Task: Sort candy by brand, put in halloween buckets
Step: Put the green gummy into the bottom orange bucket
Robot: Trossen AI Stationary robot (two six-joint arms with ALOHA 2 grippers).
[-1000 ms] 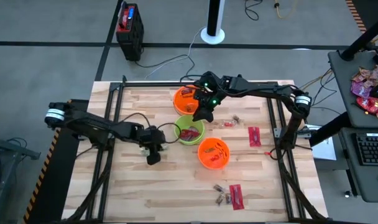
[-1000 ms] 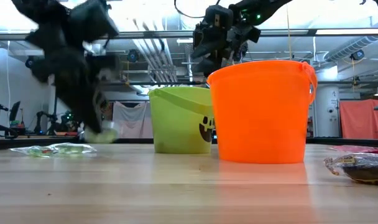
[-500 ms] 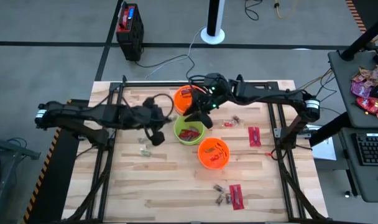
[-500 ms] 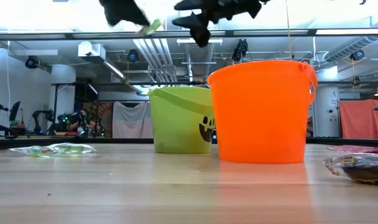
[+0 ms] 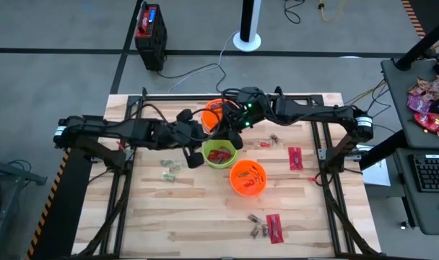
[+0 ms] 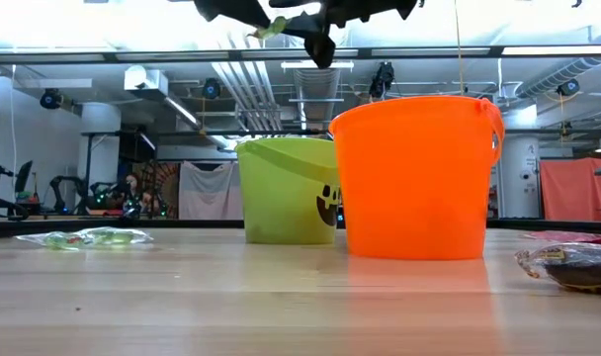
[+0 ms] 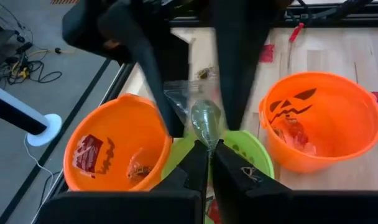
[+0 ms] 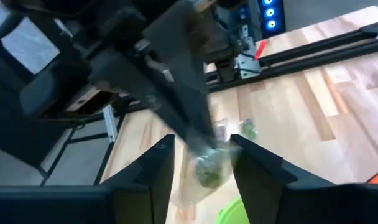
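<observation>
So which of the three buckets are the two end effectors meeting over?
The lime green bucket, the middle one between the two orange ones; the left end effector holds a pale green candy above it.

buckets: 3
orange buckets [image 5: 247, 178]: 2 (second one [image 5: 215, 115] partly under the arms)
green bucket [image 5: 220, 153]: 1
arms: 2
grippers: 2, left gripper [image 7: 209, 134] and right gripper [image 8: 200, 149]
green candy in left gripper [image 7: 206, 119]: 1
green candies on table [image 5: 170, 167]: about 3 (small, hard to split)
red packets on table [image 5: 295, 157]: 2, other near the front edge [image 5: 274, 227]
brown candies on table [image 5: 259, 225]: two small clusters (other by the far side [image 5: 268, 141]), exact count unclear
</observation>
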